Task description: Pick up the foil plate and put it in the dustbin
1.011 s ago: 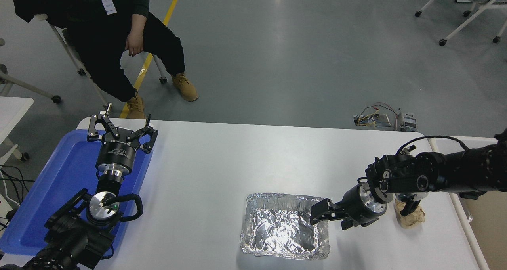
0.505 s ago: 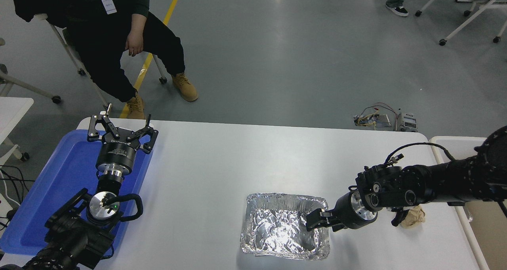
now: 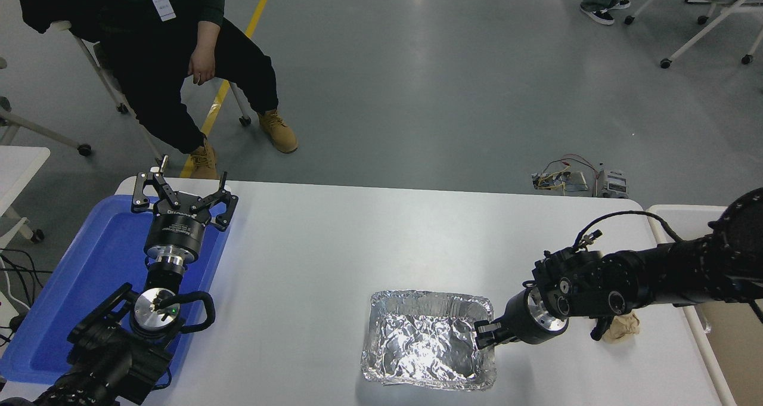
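From the head view, the white bench has rounded far corners; its middle is bare and open between the two arms. The foil plate sits near the bench's front edge, right of centre; bare bench lies all round it except at its right wall. The right gripper comes in from the right, low and pointing left, its tips at the plate's right rim, drawn close together on that rim; whether they actually pinch the foil cannot be told. Just behind the right arm's wrist lies a crumpled brown paper ball, partly hidden, near the bench's right edge. Beyond that edge the off-white rim of the dustbin shows, well apart from the plate; most of the bin is cut off by the frame or covered by the arm. The left gripper is parked at the lower left over a flat blue tray, its fingers spread wide and holding nothing. Past the bench is a grey polished floor with a yellow line; a seated person in dark clothes and tan boots is at the upper left; wheeled chair legs stand at the upper right. The plate is shiny, crinkled, rectangular with rounded corners.
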Tool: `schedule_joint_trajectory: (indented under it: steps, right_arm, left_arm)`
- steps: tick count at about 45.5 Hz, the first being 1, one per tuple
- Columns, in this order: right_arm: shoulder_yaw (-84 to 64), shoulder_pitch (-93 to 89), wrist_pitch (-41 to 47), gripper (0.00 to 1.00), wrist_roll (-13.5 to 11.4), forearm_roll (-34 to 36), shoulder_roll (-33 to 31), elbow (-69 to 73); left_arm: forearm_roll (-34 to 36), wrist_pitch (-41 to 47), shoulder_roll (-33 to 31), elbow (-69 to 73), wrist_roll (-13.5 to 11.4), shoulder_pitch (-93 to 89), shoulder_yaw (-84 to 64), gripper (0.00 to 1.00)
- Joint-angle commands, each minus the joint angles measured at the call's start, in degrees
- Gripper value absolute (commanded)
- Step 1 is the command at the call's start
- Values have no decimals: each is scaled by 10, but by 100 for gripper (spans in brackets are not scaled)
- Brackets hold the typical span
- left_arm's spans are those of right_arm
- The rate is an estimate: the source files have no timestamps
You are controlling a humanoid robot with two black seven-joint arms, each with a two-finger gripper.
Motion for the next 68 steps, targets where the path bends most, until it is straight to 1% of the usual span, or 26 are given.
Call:
schedule_joint_trajectory:
  steps: [1, 11, 23, 35, 53, 61, 68]
  right_arm:
    - [-5, 9, 3, 0, 0, -6, -2, 1]
    - [-20, 21, 4, 0, 0, -6, -8, 3]
    - [-39, 83, 19, 0, 0, -5, -44, 16]
    - [-71, 197, 97, 0, -2, -5, -102, 57]
    - [-116, 367, 237, 0, -4, -7, -142, 89]
    - [-116, 435, 293, 0, -5, -33, -162, 89]
    - [-116, 487, 302, 0, -5, -34, -180, 105]
  left_arm:
    - [0, 0, 0, 0, 1, 0, 0, 100]
    - [0, 0, 0, 0, 0, 0, 0, 100]
    - [0, 0, 0, 0, 0, 0, 0, 100]
    - [0, 0, 0, 0, 0, 0, 0, 100]
    - [0, 0, 0, 0, 0, 0, 0, 100]
    - [0, 0, 0, 0, 0, 0, 0, 100]
    - [0, 0, 0, 0, 0, 0, -1, 100]
